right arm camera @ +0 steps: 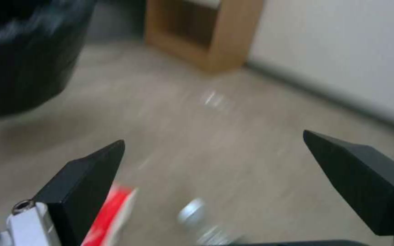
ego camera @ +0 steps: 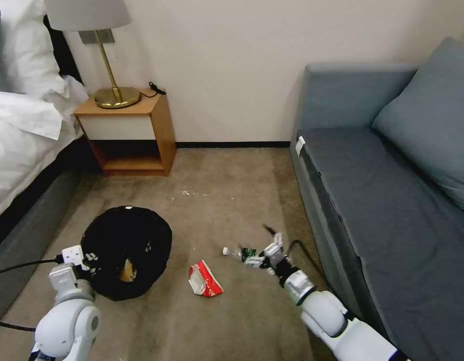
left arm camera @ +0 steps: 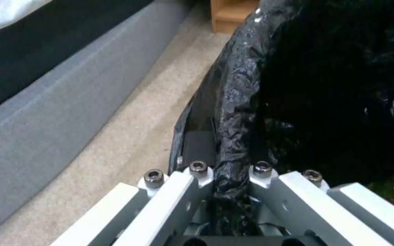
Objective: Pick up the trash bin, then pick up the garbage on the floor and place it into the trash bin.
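The trash bin [ego camera: 126,240], lined with a crinkled black bag, sits at the left above the carpet. My left gripper [ego camera: 86,258] is shut on its left rim, and the left wrist view shows the bag-covered rim [left arm camera: 238,102] pinched between the fingers [left arm camera: 197,177]. Something brown [ego camera: 127,273] lies inside the bin. A clear bottle with a green label [ego camera: 239,253] lies on the carpet, and my right gripper [ego camera: 259,259] is open right at its near end. In the right wrist view the bottle's cap [right arm camera: 192,212] lies low between the spread black fingers [right arm camera: 87,177]. A red-white packet [ego camera: 204,279] [right arm camera: 115,212] lies between bin and bottle.
A grey sofa [ego camera: 392,200] runs along the right, close to my right arm. A wooden nightstand [ego camera: 134,130] with a brass lamp stands against the back wall, and a bed [ego camera: 21,130] is at the left. Open carpet [ego camera: 226,200] lies between them.
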Robot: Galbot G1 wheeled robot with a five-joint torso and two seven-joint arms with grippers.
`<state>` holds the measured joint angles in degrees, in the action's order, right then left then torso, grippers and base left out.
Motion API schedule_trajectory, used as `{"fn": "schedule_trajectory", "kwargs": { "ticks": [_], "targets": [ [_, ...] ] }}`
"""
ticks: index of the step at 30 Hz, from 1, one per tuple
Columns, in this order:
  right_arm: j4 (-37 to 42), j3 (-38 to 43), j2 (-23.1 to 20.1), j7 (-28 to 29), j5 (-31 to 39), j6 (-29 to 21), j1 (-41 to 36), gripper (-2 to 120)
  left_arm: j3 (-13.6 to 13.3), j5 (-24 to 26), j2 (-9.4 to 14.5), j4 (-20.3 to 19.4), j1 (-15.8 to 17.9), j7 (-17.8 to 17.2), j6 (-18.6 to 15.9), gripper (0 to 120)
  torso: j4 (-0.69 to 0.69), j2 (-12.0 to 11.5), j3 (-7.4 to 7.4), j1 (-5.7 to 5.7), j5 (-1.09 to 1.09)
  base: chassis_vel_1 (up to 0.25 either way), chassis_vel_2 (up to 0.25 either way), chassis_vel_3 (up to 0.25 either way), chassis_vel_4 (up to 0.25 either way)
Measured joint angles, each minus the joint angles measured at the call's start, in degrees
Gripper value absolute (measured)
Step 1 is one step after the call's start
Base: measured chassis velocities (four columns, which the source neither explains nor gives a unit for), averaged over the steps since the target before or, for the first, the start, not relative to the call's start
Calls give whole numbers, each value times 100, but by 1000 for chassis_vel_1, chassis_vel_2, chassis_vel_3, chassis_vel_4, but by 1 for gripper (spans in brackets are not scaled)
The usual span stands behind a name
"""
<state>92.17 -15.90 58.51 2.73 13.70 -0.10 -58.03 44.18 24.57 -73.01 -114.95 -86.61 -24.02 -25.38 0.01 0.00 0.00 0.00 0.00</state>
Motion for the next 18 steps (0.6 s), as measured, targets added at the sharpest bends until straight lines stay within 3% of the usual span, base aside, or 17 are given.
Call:
{"fn": "schedule_trajectory", "kwargs": {
  "ticks": [2,4,6,11,18],
  "targets": [
    [53,-512,18,88,772,-988,403,100,-7,-38,-6,-44,-4,-2,-22,3,-2,0,0,0,-1,0,0,0,0],
    [70,-728,40,198,1122,-1284,579,100,-10,-48,-7,-62,-7,-2,-29,3,-2,0,0,0,-1,0,0,0,0],
    [36,-1545,176,772,2176,-1822,1232,100,-22,-100,-18,-123,-13,-2,-49,3,0,0,0,0,-1,0,0,0,0],
    [-513,-2406,574,1201,2965,-1950,1894,100,-28,-148,-92,-169,-6,-5,-61,3,1,0,0,0,-2,0,0,0,0],
    [-1150,-2570,964,1202,2905,-1923,2002,100,-24,-186,-122,-173,-17,-7,-56,3,0,0,0,0,-1,0,0,0,0]
  ]
}}
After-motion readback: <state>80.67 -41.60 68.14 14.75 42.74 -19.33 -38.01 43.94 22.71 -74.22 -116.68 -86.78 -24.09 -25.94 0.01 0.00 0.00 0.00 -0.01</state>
